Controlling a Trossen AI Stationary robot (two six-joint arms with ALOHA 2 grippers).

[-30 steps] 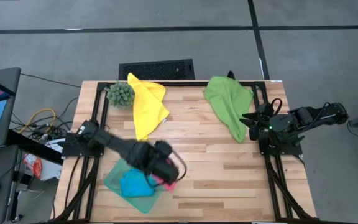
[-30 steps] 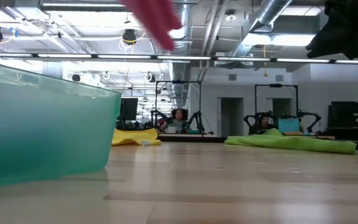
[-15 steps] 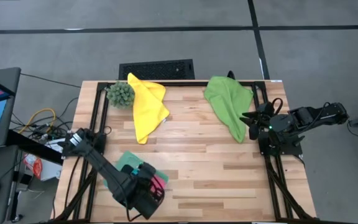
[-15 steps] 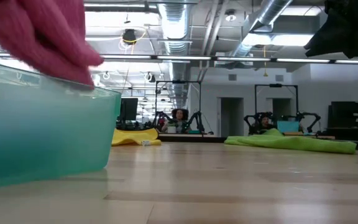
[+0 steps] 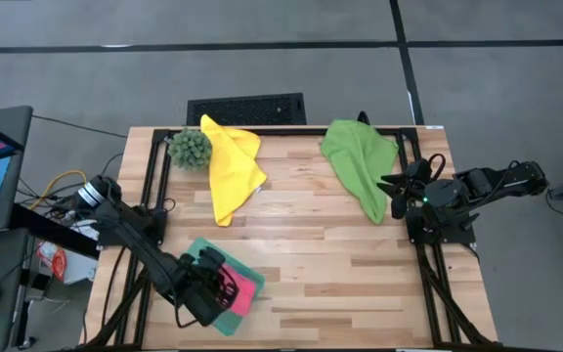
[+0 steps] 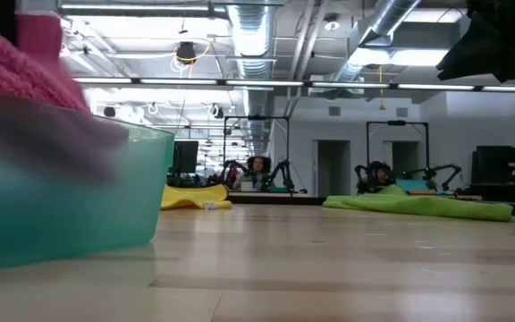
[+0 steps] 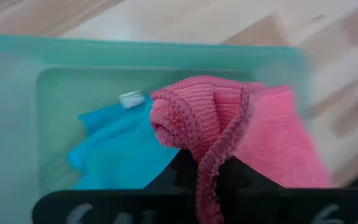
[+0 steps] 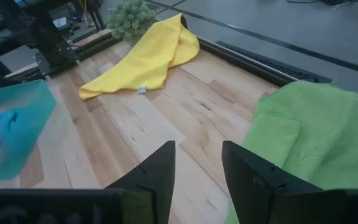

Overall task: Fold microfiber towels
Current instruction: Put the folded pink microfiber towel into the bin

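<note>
My left gripper [image 7: 205, 177] is shut on the pink towel [image 7: 241, 130], over the translucent teal tray [image 5: 195, 256] at the table's near left. In the low view the pink towel [image 6: 16, 63] bulges above the tray's wall [image 6: 70, 197]. The blue towel [image 7: 107, 155] lies crumpled on the tray's floor. The yellow towel [image 5: 231, 166] lies spread at the far left and the green towel [image 5: 360, 161] at the far right, both flat on the wood. My right gripper [image 8: 197, 165] stands open at the right edge, beside the green towel [image 8: 316, 137]. My left gripper pinches a bunched fold of the pink towel, its stitched hem [image 7: 202, 167] running between the two fingers; several layers. The fingers slant down from above. The towel bulges past the fingertips over the tray, beside the blue towel; whether it rests on the tray floor I cannot tell.
A small spiky green plant [image 5: 191, 147] stands at the far left corner, touching the yellow towel. Bare wood lies between the tray and the two spread towels. Black frame rails [image 5: 428, 264] run along the table's left and right edges.
My left gripper has carried the pink towel toward the table's near left and down over the tray. The towel, high above the tray rim in the low view a second ago, now sits at the rim. The right arm kept still.
</note>
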